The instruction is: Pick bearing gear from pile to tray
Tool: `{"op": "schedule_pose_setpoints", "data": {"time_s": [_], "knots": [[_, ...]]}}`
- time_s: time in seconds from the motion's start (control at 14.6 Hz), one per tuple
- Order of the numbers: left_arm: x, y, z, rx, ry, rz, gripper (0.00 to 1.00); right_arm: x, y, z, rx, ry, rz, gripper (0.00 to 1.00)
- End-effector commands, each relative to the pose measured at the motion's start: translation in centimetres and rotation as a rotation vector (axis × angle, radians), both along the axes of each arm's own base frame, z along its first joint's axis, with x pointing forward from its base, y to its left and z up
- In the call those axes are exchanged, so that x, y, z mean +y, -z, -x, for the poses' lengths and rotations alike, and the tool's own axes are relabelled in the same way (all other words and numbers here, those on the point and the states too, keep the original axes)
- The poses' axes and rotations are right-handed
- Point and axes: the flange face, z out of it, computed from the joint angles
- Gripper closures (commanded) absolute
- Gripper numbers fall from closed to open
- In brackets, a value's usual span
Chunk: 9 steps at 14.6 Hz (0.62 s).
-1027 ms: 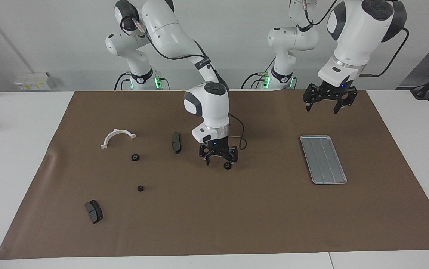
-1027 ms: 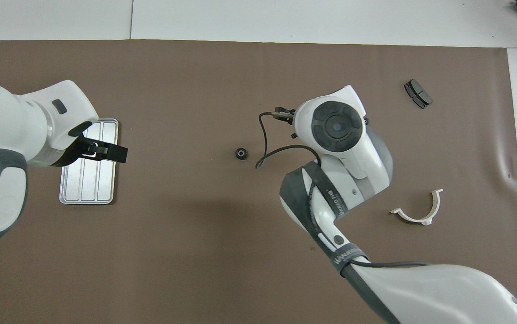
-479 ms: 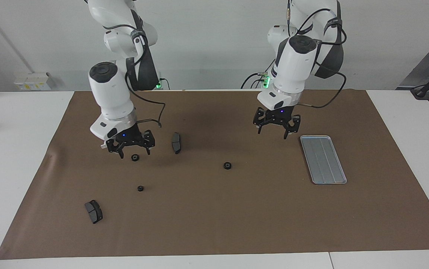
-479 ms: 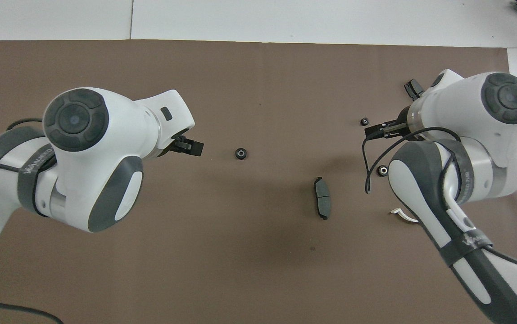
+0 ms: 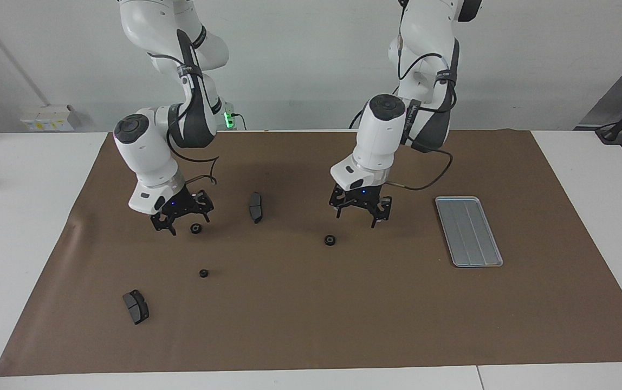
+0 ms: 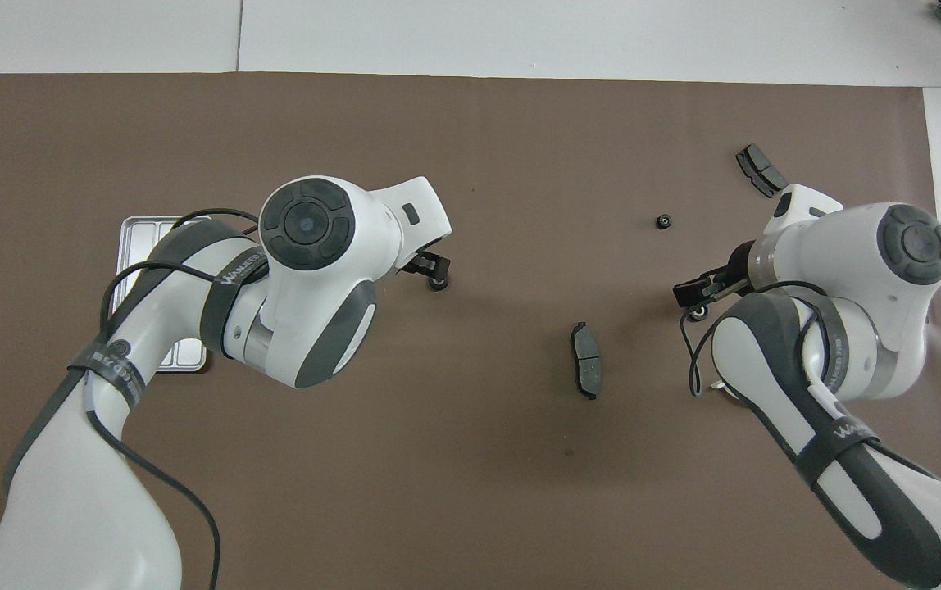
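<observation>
Three small black bearing gears lie on the brown mat: one in the middle (image 5: 330, 239) (image 6: 438, 283), and two toward the right arm's end, one nearer the robots (image 5: 195, 228) (image 6: 696, 312) and one farther (image 5: 203, 273) (image 6: 664, 221). My left gripper (image 5: 356, 216) (image 6: 429, 266) is open and empty, low over the mat beside the middle gear, between it and the silver tray (image 5: 468, 230) (image 6: 138, 238). My right gripper (image 5: 183, 223) (image 6: 696, 291) is open and empty, low beside the nearer of the two gears. The tray holds nothing. The white bracket is almost hidden by the right arm.
One dark brake pad (image 5: 256, 206) (image 6: 586, 370) lies between the two grippers. Another (image 5: 136, 306) (image 6: 760, 170) lies farther from the robots at the right arm's end. A fold in the mat (image 5: 72, 227) sits near that end's edge.
My right gripper left a gear in the middle of the mat and went back to the pile. My left gripper came down from near the tray to beside that middle gear.
</observation>
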Motion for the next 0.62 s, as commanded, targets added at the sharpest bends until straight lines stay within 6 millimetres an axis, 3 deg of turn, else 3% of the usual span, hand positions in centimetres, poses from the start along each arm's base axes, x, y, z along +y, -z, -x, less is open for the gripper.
{"op": "schedule_pose_setpoints", "data": {"time_s": [0.0, 0.21, 0.34, 0.41, 0.55], "knots": [[-3.4, 2.8, -0.5, -0.018, 0.011, 0.024, 0.00, -0.3, 2.2, 1.6, -0.005, -0.018, -0.007, 0.00], [-5.5, 6.7, 0.2, -0.029, 0.021, 0.034, 0.00, -1.3, 3.7, 2.6, 0.020, -0.001, -0.004, 0.00], [-4.4, 9.6, 1.2, -0.030, 0.018, 0.032, 0.00, -1.1, 4.1, 2.7, 0.032, 0.001, -0.003, 0.00], [-4.2, 10.0, 1.6, -0.029, 0.018, 0.031, 0.00, -1.1, 4.2, 2.9, 0.033, 0.000, -0.003, 0.03], [-4.2, 10.2, 1.8, -0.028, 0.021, 0.031, 0.00, -1.5, 5.0, 3.4, 0.026, -0.004, 0.002, 0.22]]}}
